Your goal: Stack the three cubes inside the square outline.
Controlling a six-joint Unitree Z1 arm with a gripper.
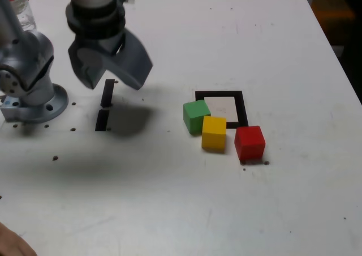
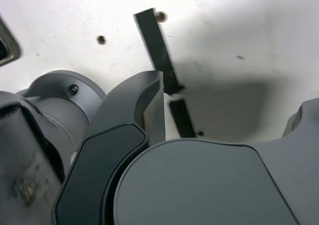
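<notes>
So I'm standing here looking at this table [image 1: 169,210], and the square outline [image 1: 243,106] in black tape is the easiest thing to go by, so all my lefts and rights are the exterior view's. The green cube [image 1: 196,117] sits at the outline's near left corner, covering that corner from where I am. The yellow cube [image 1: 214,133] is at the outline's near edge, hiding a bit of the tape, and it's right up by the green one, though I can't tell if those two actually touch. The red cube [image 1: 250,143] is just off the outline's near right corner, with a gap between it and the yellow. All three are down on the tabletop, nothing stacked, and the white middle of the outline has no cube standing in the centre. The gripper [image 1: 113,86] hangs up in the air, well left of the outline, jaws wide apart and nothing in them. Also left of the outline are two short black tape strips [image 1: 107,93], with the gripper's soft shadow beside them, and farther left is the arm's round base [image 1: 37,106]. There's a clear bottle [image 1: 20,9] off the outline's far left, and somebody's hand [image 1: 13,243] pokes in way over on the near left.
</notes>
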